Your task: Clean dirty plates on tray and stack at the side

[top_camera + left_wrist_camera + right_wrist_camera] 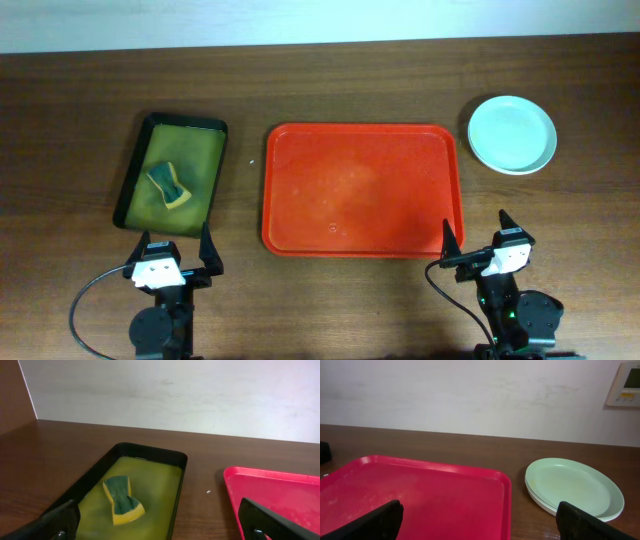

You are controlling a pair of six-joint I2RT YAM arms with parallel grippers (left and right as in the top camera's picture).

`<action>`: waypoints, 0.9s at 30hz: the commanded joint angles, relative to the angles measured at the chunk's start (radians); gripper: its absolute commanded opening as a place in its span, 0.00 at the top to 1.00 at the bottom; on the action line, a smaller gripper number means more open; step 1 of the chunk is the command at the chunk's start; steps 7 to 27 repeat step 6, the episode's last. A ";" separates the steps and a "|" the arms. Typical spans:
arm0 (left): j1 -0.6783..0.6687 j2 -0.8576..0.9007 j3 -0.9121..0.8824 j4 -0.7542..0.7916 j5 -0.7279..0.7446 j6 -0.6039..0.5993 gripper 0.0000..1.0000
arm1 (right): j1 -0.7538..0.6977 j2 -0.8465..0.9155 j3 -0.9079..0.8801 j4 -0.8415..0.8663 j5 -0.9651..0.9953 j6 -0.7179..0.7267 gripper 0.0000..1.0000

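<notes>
The red tray (362,190) lies in the middle of the table with no plates on it; it also shows in the right wrist view (420,495) and at the right of the left wrist view (280,492). The plates (512,134) sit stacked on the table right of the tray, a pale mint one on top, also in the right wrist view (574,487). My left gripper (172,252) is open and empty near the front edge, below the black tray. My right gripper (475,238) is open and empty by the red tray's front right corner.
A black tray (172,172) holding yellowish liquid and a yellow-green sponge (170,186) stands left of the red tray, also in the left wrist view (145,485). A white wall runs along the table's back edge.
</notes>
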 commanded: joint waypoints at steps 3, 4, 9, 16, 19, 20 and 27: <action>0.006 -0.008 -0.005 -0.001 0.003 0.009 0.01 | -0.006 -0.005 -0.005 -0.005 0.002 0.004 0.02; 0.006 -0.008 -0.005 -0.001 0.003 0.009 0.01 | -0.006 -0.005 -0.005 -0.005 0.002 0.004 0.02; 0.006 -0.008 -0.005 -0.001 0.003 0.009 0.01 | -0.006 -0.005 -0.005 -0.005 0.002 0.004 0.02; 0.006 -0.008 -0.005 -0.001 0.003 0.009 0.01 | -0.006 -0.005 -0.005 -0.005 0.002 0.004 0.02; 0.006 -0.008 -0.005 -0.001 0.003 0.009 0.01 | -0.006 -0.005 -0.005 -0.005 0.002 0.004 0.02; 0.006 -0.008 -0.005 -0.001 0.003 0.009 0.01 | -0.006 -0.005 -0.005 -0.005 0.002 0.004 0.02; 0.006 -0.008 -0.005 -0.001 0.003 0.009 0.01 | -0.006 -0.005 -0.005 -0.005 0.002 0.004 0.02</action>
